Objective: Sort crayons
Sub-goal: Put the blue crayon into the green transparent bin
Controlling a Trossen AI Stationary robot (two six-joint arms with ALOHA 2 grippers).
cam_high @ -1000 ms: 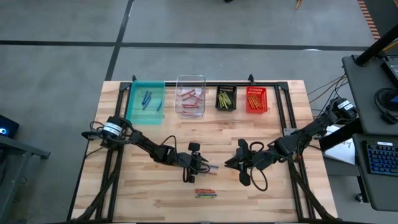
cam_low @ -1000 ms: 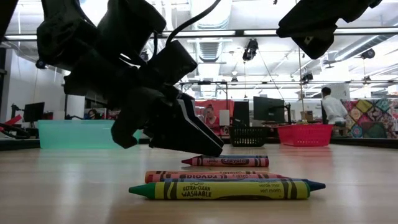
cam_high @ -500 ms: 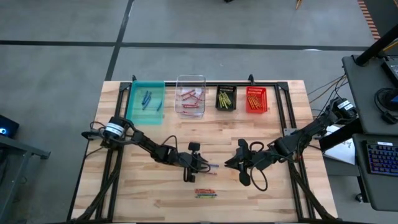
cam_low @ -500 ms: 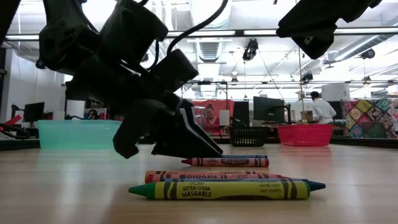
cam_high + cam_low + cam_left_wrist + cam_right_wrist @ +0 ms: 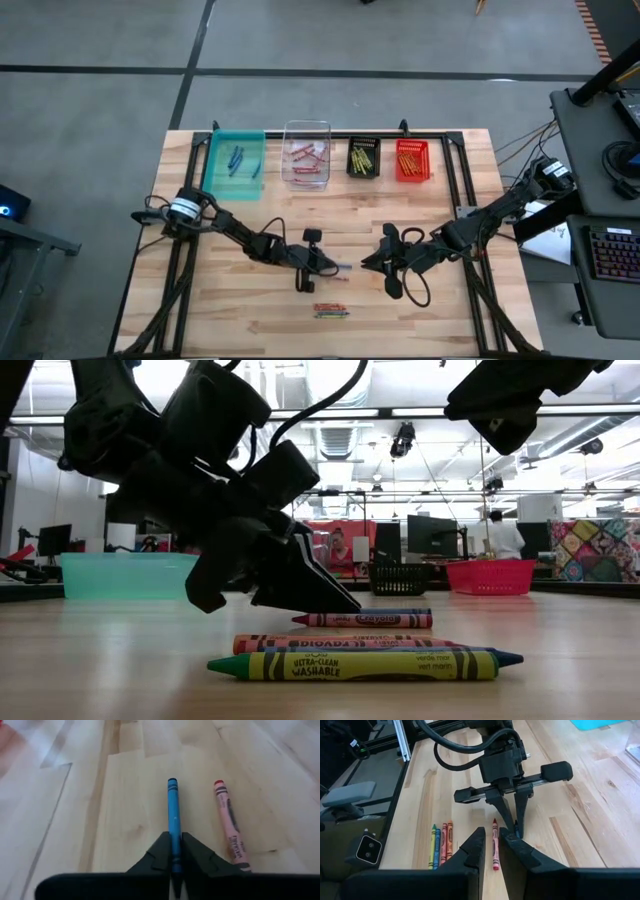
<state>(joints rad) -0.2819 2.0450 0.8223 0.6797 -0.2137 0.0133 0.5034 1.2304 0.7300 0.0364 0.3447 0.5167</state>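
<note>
My left gripper [image 5: 173, 862] is low over the middle of the table [image 5: 325, 267] and is shut on a blue crayon [image 5: 173, 815]. A red crayon [image 5: 229, 825] lies on the wood right beside the blue one, untouched. Four more crayons [image 5: 331, 311] lie side by side nearer the table's front edge; in the low view they lie in front [image 5: 360, 665]. My right gripper [image 5: 492, 837] hangs above the table to the right [image 5: 370, 262]. It points at the left gripper, slightly open, with nothing between its fingers. My left gripper pinches the blue crayon's end nearest the gripper [image 5: 174, 851] between its two fingertips. The fingers slant down from the table's left and lie along the crayon. The crayon sticks out ahead of them toward the right, level, and as far as shows it rests on the wood.
Along the far edge stand a teal bin [image 5: 236, 163], a clear bin [image 5: 306, 153], a black bin [image 5: 363, 158] and a red bin [image 5: 412, 160], each with crayons in it. Black frame rails [image 5: 455, 170] run along the table's edges. Bare wood lies between the grippers and the bins.
My left gripper has stayed in place and shut its fingers on the blue crayon. The red crayon beside it and the four at the front have not moved.
</note>
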